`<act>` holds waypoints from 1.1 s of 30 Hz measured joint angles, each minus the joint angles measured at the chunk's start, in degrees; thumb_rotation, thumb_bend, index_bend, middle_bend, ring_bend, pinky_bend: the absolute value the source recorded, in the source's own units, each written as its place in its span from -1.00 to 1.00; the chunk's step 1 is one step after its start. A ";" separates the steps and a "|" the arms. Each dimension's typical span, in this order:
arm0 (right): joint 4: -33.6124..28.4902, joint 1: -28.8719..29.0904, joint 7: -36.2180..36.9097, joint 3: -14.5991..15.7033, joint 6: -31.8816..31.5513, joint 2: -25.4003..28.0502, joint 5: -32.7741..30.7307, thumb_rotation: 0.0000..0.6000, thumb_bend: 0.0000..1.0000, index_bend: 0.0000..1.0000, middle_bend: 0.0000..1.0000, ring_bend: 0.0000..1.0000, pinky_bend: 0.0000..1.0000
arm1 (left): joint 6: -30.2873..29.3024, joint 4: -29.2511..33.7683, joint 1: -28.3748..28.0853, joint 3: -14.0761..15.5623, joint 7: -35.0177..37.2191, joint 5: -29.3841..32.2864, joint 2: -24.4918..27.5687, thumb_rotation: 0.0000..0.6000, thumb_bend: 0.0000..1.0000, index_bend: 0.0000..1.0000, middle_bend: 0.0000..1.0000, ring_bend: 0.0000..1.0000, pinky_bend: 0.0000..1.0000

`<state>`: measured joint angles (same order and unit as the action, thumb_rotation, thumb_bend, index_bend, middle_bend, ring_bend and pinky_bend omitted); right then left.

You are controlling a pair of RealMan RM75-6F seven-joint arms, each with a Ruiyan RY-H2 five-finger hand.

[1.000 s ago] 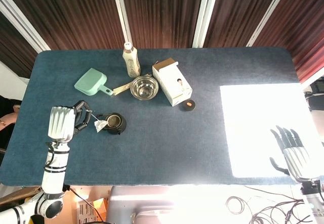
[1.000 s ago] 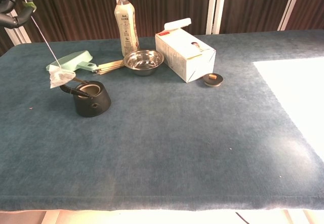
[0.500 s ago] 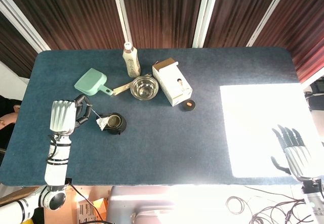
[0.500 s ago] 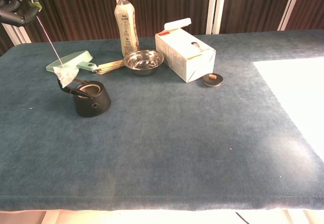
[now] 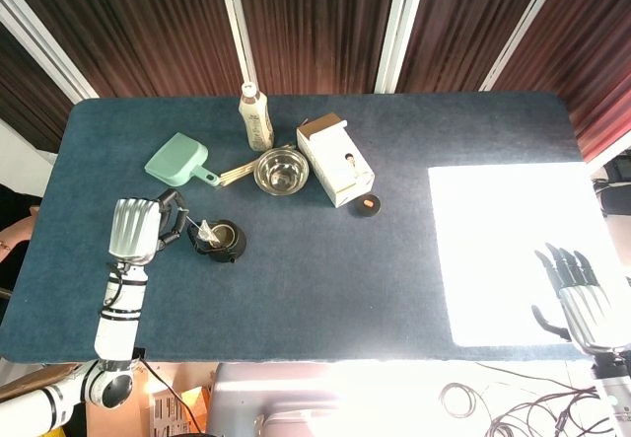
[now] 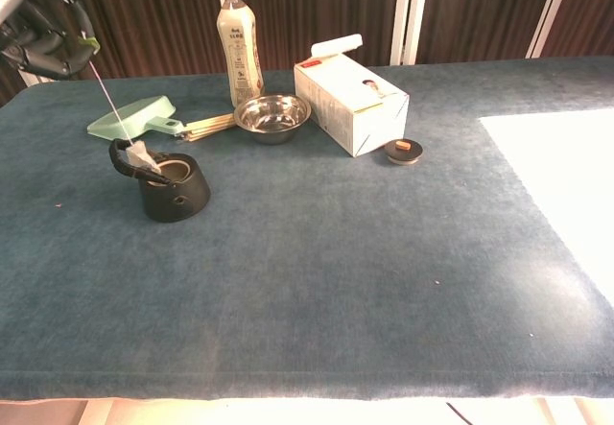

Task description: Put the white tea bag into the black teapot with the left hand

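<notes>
Chest view: left robot hand (image 6: 43,36) pinches the thin string (image 6: 110,108) of the small white tea bag (image 6: 146,159), which hangs at the rim of the round black cast-iron teapot (image 6: 175,191), touching its handle side. Head view: bag (image 5: 206,231) sits over the pot's mouth (image 5: 223,239). Right robot hand (image 5: 582,294) hovers above the dark blue felt surface's (image 5: 325,279) right edge, fingers spread, holding nothing.

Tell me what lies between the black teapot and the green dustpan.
Only bare blue cloth. In the chest view, the tea bag and its string hang from the left hand at the black teapot rim; nothing rests between it and the green dustpan.
</notes>
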<state>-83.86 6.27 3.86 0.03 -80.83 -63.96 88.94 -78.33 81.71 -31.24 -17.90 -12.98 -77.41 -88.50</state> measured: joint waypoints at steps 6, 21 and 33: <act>0.26 -0.16 0.22 0.23 -0.10 0.04 0.28 1.00 -0.40 -1.00 -1.00 -1.00 -1.00 | 2.06 -5.80 -0.99 1.11 2.21 0.66 -3.20 1.00 0.05 0.36 0.97 1.00 1.00; 0.27 -0.15 0.85 0.04 0.23 0.43 -0.10 1.00 -0.40 -1.00 -1.00 -1.00 -1.00 | 2.08 -7.89 -4.60 -0.22 2.81 0.01 -6.34 1.00 0.03 0.36 0.97 1.00 1.00; 0.16 -0.05 0.96 0.02 0.46 0.57 -0.06 1.00 -0.40 -1.00 -1.00 -1.00 -1.00 | 3.03 -8.01 -6.34 -0.95 1.82 1.19 -6.88 1.00 0.03 0.36 0.97 1.00 1.00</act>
<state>-83.70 6.22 4.81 0.05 -80.37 -63.39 88.88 -75.30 73.70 -37.58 -18.85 -11.16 -76.22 -95.37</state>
